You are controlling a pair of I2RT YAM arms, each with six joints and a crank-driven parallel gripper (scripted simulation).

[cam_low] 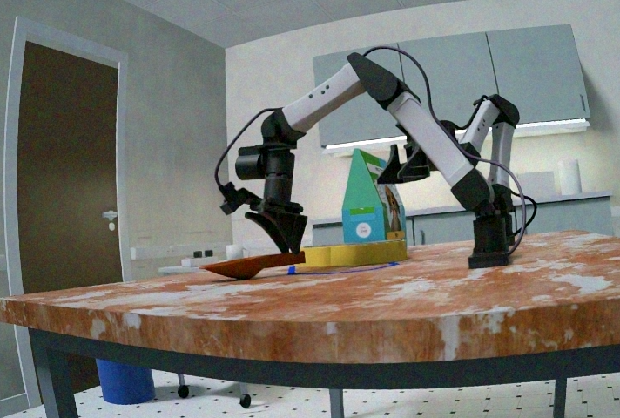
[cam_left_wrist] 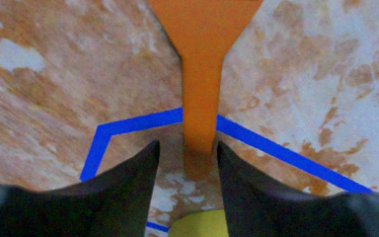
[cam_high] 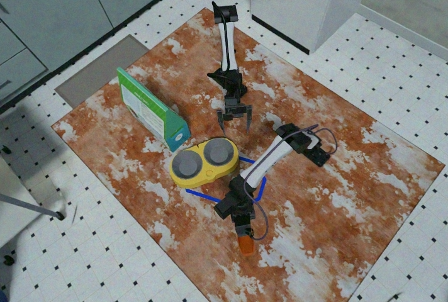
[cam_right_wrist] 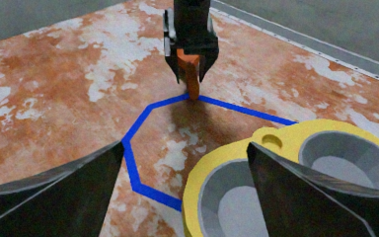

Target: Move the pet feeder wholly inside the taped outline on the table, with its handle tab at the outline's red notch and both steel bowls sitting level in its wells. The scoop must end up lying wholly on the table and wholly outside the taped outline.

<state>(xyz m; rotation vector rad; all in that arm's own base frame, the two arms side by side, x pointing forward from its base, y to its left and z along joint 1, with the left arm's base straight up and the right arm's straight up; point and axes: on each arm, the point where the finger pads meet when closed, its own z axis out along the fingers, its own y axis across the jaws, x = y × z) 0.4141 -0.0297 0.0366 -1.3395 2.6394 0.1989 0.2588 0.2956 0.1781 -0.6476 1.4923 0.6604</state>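
Note:
The yellow feeder (cam_high: 228,170) (cam_low: 357,253) (cam_left_wrist: 201,224) (cam_right_wrist: 226,153) lies partly inside the blue taped outline (cam_high: 203,195) (cam_low: 292,270) (cam_left_wrist: 295,154) (cam_right_wrist: 132,168) and partly over its edge. Two steel bowls (cam_high: 186,166) (cam_right_wrist: 337,170) sit in its wells and look level. No red notch is visible. The orange scoop (cam_high: 246,245) (cam_low: 241,266) (cam_left_wrist: 201,84) rests on the table, its handle crossing over the tape. My left gripper (cam_low: 291,252) (cam_left_wrist: 189,143) is partly open, fingertips either side of the handle end with gaps showing. My right gripper (cam_high: 236,133) (cam_right_wrist: 186,144) is open and empty, above the table beside the feeder.
A green and teal food bag (cam_high: 142,103) (cam_low: 362,221) stands close to the feeder, on the side away from the scoop. The left arm's links pass over part of the taped outline in the top view. The table edge (cam_low: 252,340) runs beyond the scoop.

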